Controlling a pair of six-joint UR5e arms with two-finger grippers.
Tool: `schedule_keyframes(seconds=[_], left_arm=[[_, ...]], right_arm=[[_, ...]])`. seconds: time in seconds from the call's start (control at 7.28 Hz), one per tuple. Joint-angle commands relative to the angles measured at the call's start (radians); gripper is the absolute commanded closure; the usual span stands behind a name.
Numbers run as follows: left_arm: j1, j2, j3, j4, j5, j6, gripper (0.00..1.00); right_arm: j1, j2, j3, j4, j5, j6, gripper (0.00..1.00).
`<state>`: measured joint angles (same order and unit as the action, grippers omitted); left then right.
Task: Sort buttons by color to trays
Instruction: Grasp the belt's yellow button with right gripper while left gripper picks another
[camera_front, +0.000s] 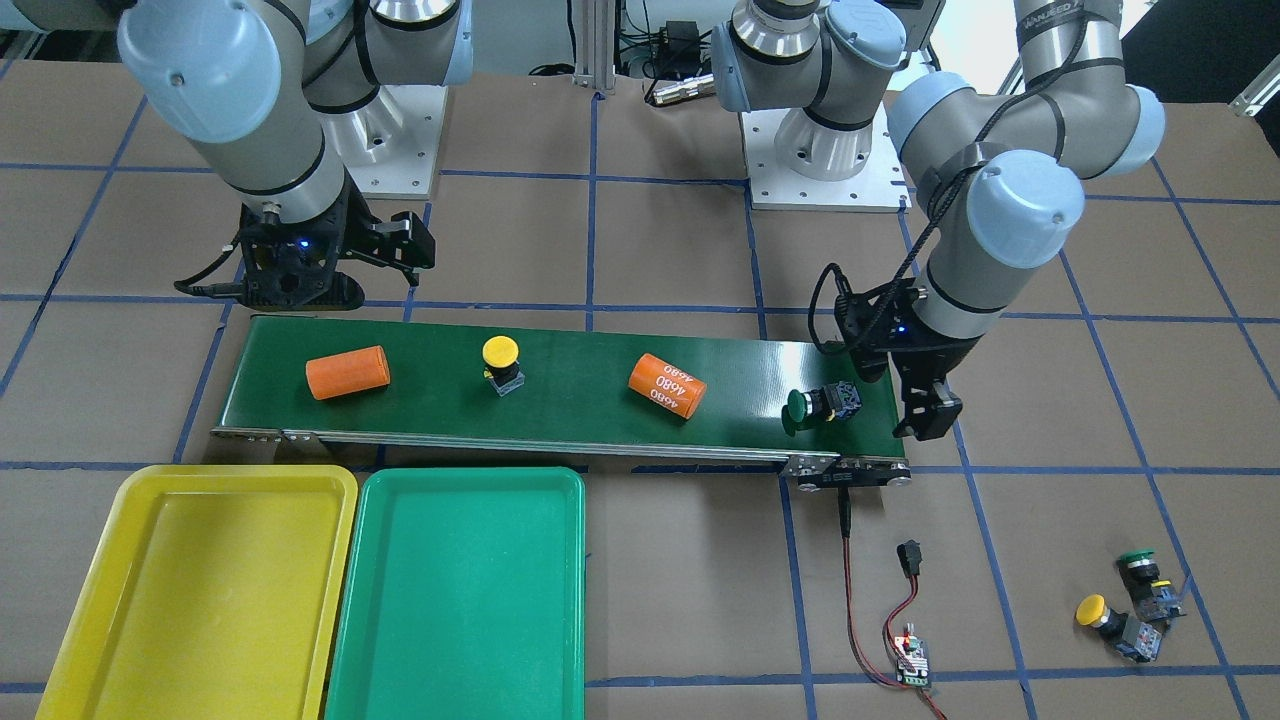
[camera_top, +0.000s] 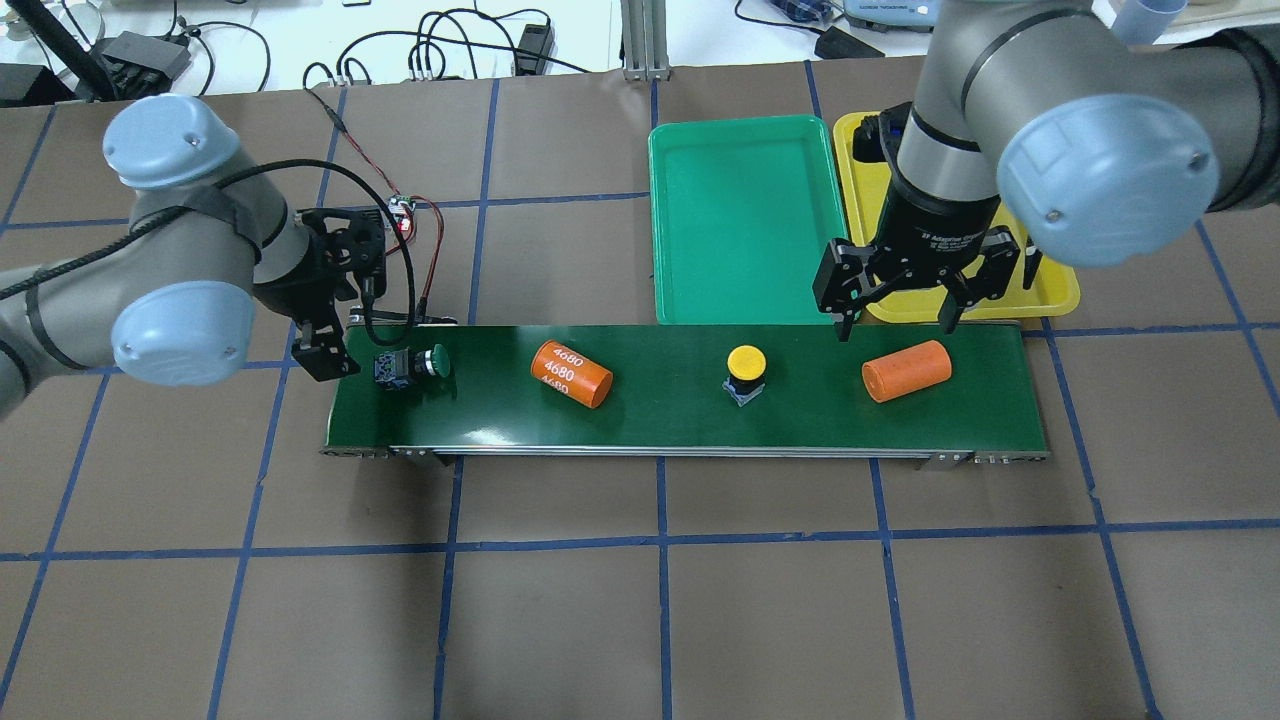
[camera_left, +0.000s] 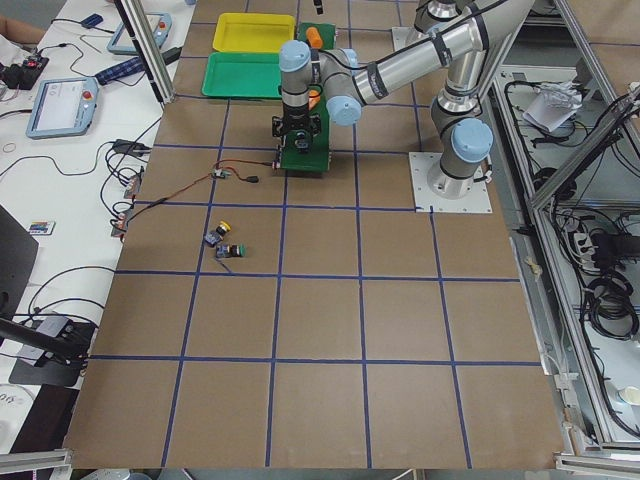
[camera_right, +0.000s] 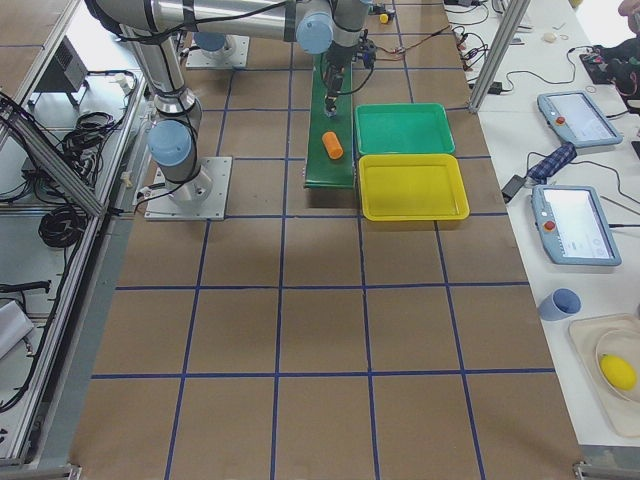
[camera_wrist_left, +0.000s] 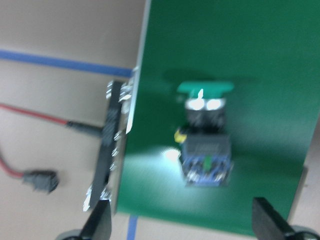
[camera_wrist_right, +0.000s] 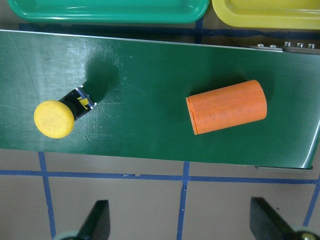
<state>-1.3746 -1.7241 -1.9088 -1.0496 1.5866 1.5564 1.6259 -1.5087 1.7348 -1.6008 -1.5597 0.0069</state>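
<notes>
- At the conveyor's left end, the left pincer (camera_wrist_left: 186, 224) is hovering with its jaws spread wide and carrying nothing. It is just beside the dark body of a green button (camera_wrist_left: 205, 145), which is lying on its side on the conveyor belt (camera_top: 680, 420) with its cap pointing along the belt. That spread looks wide enough to straddle the body.
- Over the belt's other end, the right pincer (camera_top: 897, 318) is hanging wide apart and is likewise gripping nothing. It is sitting by the belt's far edge, between a yellow button (camera_top: 745, 372) and a plain orange cylinder (camera_top: 905, 371), probably because the trays are within easy reach from there.
- Mid-belt, the yellow button is standing cap-up, apart from both pincers. An orange cylinder marked "4680" (camera_top: 570, 374) is lying between it and the green button. Both cylinders are likely distractors to leave alone.
- Beyond the belt, the green tray (camera_top: 745, 220) and the yellow tray (camera_top: 1050, 290) are sitting side by side on the desk (camera_top: 600, 600) at the right arm's end. No button is lying in either, so the sorting seems barely begun.
- Well past the belt's left end, a second yellow button (camera_front: 1110, 620) and a second green button (camera_front: 1145, 575) are lying close together on the desk, presumably awaiting the left arm.
</notes>
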Motion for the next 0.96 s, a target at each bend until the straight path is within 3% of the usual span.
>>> schedule_keyframes(seconds=[0.0, 0.41, 0.82], left_arm=[[0.129, -0.116, 0.191, -0.049, -0.007, 0.063, 0.00], [0.191, -0.398, 0.516, -0.049, -0.007, 0.307, 0.00], [0.272, -0.625, 0.752, -0.095, -0.036, 0.367, 0.00]], right_arm=[[0.000, 0.001, 0.109, -0.134, -0.005, -0.008, 0.00], [-0.014, 0.012, 0.114, -0.174, -0.007, -0.057, 0.00], [-0.012, 0.010, 0.114, -0.203, 0.006, -0.030, 0.00]])
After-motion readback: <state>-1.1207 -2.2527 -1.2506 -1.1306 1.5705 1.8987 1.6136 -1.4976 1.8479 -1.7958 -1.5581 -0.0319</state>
